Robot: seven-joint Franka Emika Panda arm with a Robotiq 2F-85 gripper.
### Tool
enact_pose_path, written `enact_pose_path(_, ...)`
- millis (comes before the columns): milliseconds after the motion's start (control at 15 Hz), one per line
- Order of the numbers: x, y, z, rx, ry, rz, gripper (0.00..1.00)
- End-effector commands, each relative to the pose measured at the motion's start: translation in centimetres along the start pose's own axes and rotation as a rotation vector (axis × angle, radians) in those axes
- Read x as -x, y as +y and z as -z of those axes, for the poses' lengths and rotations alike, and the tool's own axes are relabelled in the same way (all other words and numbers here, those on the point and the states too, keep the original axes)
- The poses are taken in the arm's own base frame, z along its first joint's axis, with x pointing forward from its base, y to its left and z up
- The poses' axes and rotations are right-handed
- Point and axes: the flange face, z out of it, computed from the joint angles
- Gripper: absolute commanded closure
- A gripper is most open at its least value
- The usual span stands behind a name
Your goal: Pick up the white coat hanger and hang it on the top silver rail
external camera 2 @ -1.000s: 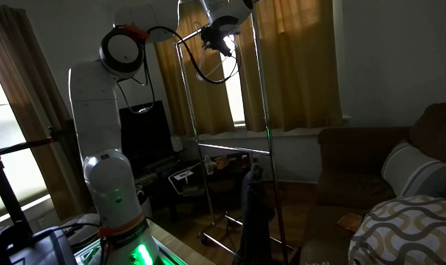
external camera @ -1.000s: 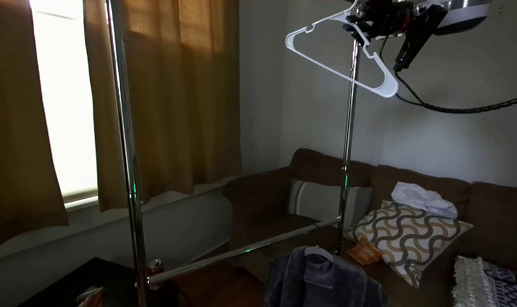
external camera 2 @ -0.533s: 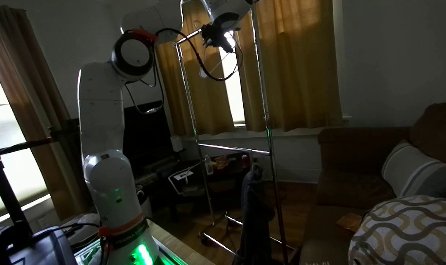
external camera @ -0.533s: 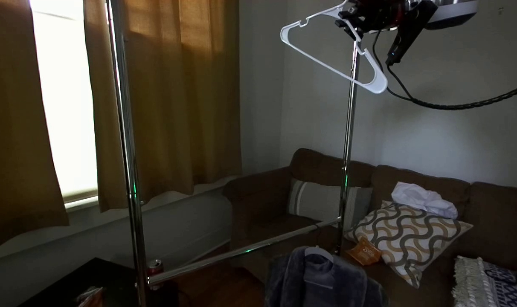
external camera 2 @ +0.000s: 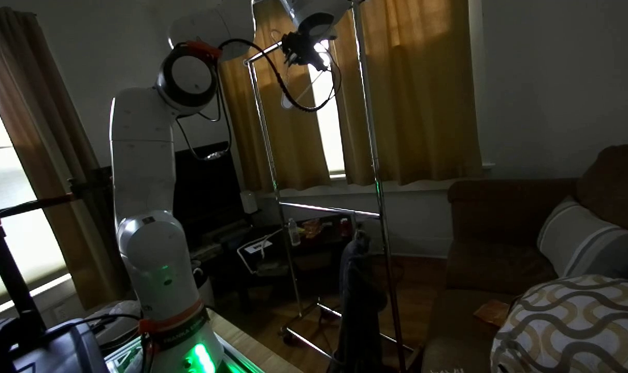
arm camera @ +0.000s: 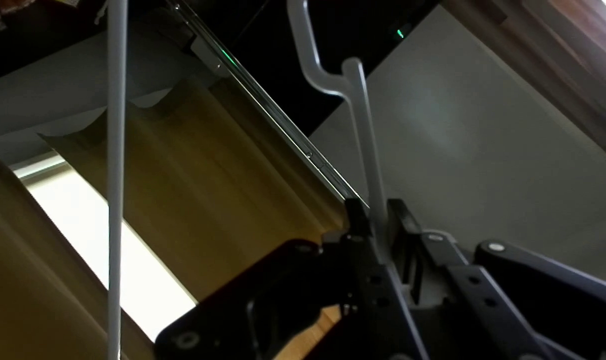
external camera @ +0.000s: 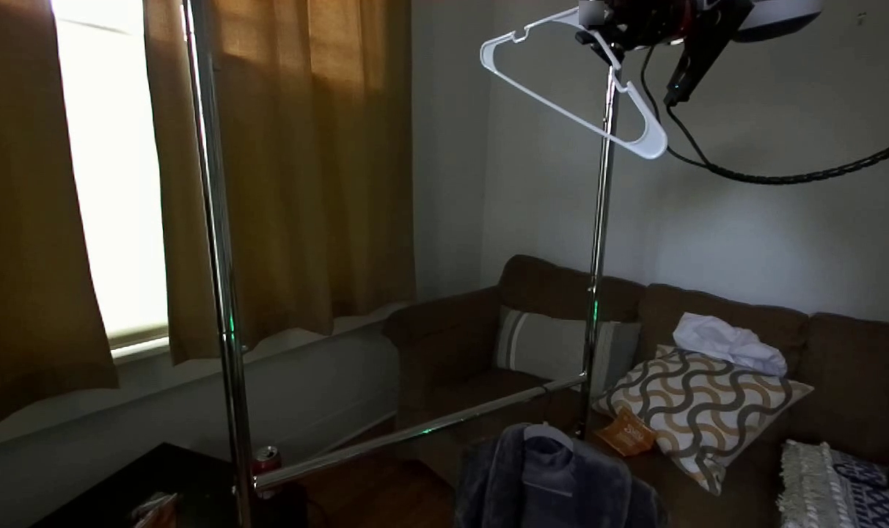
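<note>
The white coat hanger (external camera: 653,139) hangs tilted in the air, held by my gripper (external camera: 597,35) at one sloping arm near the hook. In the wrist view the hanger's arm (arm camera: 365,130) runs up between the fingers (arm camera: 355,217), and its long lower bar (arm camera: 115,150) is at the left. The hook is cut off or covered in that exterior view. The top silver rail (external camera 2: 265,52) shows in an exterior view, partly hidden behind the gripper and arm. A thin loop, likely the hook (external camera 2: 276,35), shows close by the rail; I cannot tell whether it is over it.
The rack's upright poles (external camera: 217,242) (external camera: 600,220) stand either side of the hanger. The low bar (external camera 2: 329,209) crosses below. A grey-blue garment (external camera: 554,484) hangs under it. A looping cable (external camera 2: 272,83) trails from the arm. Curtains (external camera 2: 417,93) and a couch (external camera: 452,345) lie behind.
Over the last second the gripper and hanger have moved a little left and up in an exterior view. The arm's elbow has shifted right. In the last half second they rose only slightly.
</note>
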Motion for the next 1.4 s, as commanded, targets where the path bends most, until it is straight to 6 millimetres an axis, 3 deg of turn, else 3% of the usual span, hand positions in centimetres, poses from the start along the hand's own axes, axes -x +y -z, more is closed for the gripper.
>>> enact_pose_path(0, -1.4, -1.6, 0.1, 0.013, -0.004, 0.008, 0.96)
enact_pose_path(267, -2.7, -2.8, 0.6, 0.032, 0.001, -0.005, 0.96)
enact_pose_path(1333, -5.2, -0.7, 1.9, 0.048, 0.072, -0.022, 0.96)
